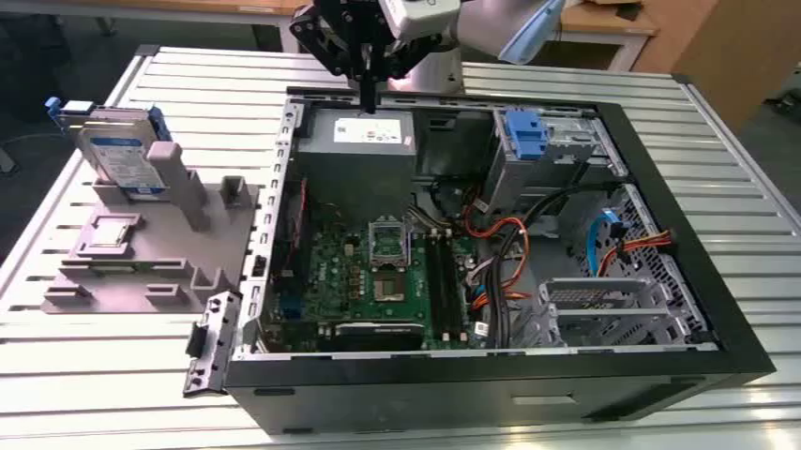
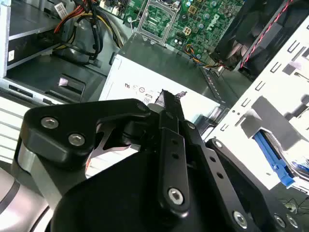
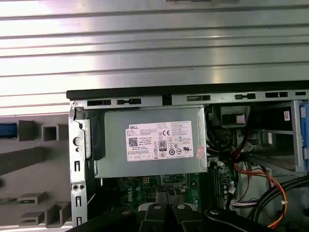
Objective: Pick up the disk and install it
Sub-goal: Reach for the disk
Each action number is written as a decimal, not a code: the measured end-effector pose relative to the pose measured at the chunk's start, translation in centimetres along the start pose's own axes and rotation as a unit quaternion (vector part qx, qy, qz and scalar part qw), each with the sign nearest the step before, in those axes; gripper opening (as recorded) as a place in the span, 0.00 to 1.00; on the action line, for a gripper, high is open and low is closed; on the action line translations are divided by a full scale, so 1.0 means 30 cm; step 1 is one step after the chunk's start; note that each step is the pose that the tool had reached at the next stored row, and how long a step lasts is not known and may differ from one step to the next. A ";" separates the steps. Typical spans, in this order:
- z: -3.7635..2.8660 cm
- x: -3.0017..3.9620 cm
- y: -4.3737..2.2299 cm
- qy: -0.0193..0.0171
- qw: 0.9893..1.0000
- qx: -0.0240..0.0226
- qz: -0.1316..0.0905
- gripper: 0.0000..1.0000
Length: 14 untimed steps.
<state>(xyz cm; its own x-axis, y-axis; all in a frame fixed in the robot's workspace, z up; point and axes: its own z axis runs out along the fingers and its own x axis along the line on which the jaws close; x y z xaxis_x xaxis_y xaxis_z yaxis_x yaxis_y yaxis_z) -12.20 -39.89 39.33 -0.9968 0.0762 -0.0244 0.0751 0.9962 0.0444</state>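
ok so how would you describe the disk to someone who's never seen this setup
Start at the open computer case on the slatted table; to the exterior view's left of it sits a grey fixture. The disk stands upright at its far end, the one piece there with a blue bracket and a white-and-blue label.

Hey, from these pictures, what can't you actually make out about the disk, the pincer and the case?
- Disk: in the exterior view, its lower part is hidden by the grey holder it stands in.
- Pincer: in the exterior view, the arm above it is cut off by the top edge.
- Power supply: in the second wrist view, the pincer's body covers part of its sticker.
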 end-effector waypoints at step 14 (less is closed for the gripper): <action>0.000 0.008 -0.001 0.000 1.000 0.000 0.000 0.10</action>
<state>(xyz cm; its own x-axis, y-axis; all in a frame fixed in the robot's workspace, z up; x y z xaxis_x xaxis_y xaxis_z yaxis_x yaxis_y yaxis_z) -12.45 -39.89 39.33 -0.9968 0.0762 -0.0245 0.0751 0.9962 0.0444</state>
